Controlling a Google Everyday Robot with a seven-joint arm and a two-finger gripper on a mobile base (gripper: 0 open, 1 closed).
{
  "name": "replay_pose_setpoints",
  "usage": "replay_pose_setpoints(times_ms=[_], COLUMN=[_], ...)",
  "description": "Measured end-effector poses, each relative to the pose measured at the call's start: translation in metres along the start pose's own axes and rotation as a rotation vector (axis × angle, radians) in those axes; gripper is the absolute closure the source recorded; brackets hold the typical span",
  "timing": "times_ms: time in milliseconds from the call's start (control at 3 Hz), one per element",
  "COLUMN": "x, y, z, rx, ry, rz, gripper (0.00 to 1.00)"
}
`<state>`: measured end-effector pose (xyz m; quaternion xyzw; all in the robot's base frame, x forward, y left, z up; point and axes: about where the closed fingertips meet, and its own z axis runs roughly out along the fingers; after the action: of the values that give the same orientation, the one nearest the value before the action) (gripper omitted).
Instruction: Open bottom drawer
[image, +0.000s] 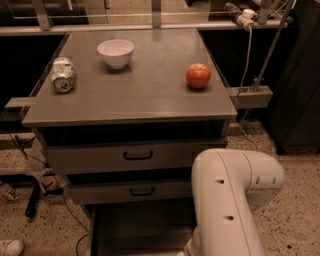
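Note:
The grey cabinet (130, 107) shows two shut drawer fronts, a wider upper one (100, 159) and a mid-sized one (105, 192), each with a black bar handle. Below them the bottom drawer (140, 230) stands pulled out toward me, with its plain grey inside showing. Its front and handle are below the picture's edge. My white arm (230, 200) reaches down at the lower right, over the open drawer's right side. The gripper is out of view below the frame.
On the cabinet top stand a white bowl (115, 52), a crushed can lying on its side (63, 75) and a red apple (198, 75). Cables (50, 182) and a black stand leg (34, 200) lie on the speckled floor at the left. A dark cabinet (300, 75) stands at the right.

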<state>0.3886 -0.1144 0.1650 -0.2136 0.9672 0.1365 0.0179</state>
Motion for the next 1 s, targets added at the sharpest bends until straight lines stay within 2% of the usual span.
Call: replay_pose_setpoints(times_ms=[1000], x=[-0.0058], y=[-0.0032], z=[0.0005], rx=[0.008], ry=[0.011], rz=[0.023], gripper=[0.00])
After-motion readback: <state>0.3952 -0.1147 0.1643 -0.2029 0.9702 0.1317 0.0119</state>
